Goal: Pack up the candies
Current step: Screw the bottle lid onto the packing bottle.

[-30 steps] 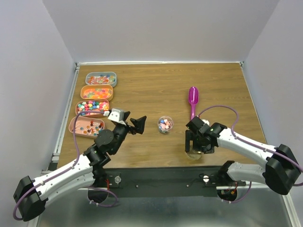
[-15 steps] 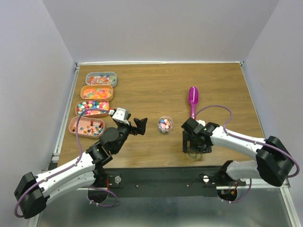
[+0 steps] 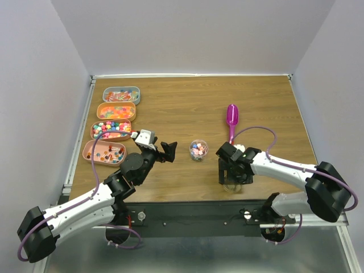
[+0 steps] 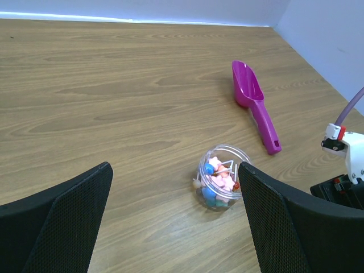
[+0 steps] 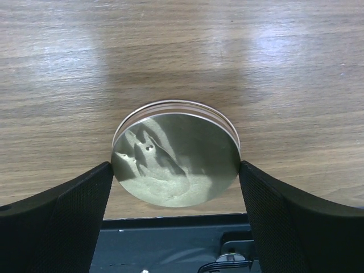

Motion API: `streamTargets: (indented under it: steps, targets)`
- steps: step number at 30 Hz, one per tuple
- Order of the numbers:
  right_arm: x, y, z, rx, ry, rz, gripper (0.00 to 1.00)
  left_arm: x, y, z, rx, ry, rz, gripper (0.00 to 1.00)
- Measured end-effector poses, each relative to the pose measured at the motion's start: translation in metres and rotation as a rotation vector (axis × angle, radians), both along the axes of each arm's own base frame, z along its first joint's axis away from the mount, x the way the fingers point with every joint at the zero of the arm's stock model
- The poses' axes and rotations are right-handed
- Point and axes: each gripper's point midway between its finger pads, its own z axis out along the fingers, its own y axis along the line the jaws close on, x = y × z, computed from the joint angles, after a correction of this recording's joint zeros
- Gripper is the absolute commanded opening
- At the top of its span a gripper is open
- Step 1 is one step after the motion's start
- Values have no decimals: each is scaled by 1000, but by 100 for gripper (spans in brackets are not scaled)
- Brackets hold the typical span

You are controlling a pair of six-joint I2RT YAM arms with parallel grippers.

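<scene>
At the desk's (image 3: 170, 102) near edge, your right gripper (image 5: 175, 170) points down, jaws wide apart and flanking the round lid (image 5: 176, 153). Your left gripper (image 4: 173, 170), agape too, points sideways toward mid-desk, where the jar (image 4: 227, 149) holds candies (image 4: 219, 183); more fill the left-edge trays (image 3: 92, 129)

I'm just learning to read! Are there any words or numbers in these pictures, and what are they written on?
No text, number or sign can be read in any view.
Round lid: shiny smudges only, no letters.
Magenta scoop: plain.
Clear jar holding candies: no label.
Trays at the left: any print on the wrappers is too small to read.
</scene>
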Motion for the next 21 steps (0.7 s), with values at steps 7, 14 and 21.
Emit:
streamTargets:
  steps: [7, 14, 21]
  targets:
    - [1, 5, 1, 5, -5, 13, 79, 0, 0, 0, -1, -1, 0, 99]
    - [1, 6, 1, 3, -7, 13, 54, 1, -2, -3, 5, 7, -1, 99]
    - [3, 8, 5, 6, -11, 16, 38, 1, -4, -1, -11, -4, -11, 99]
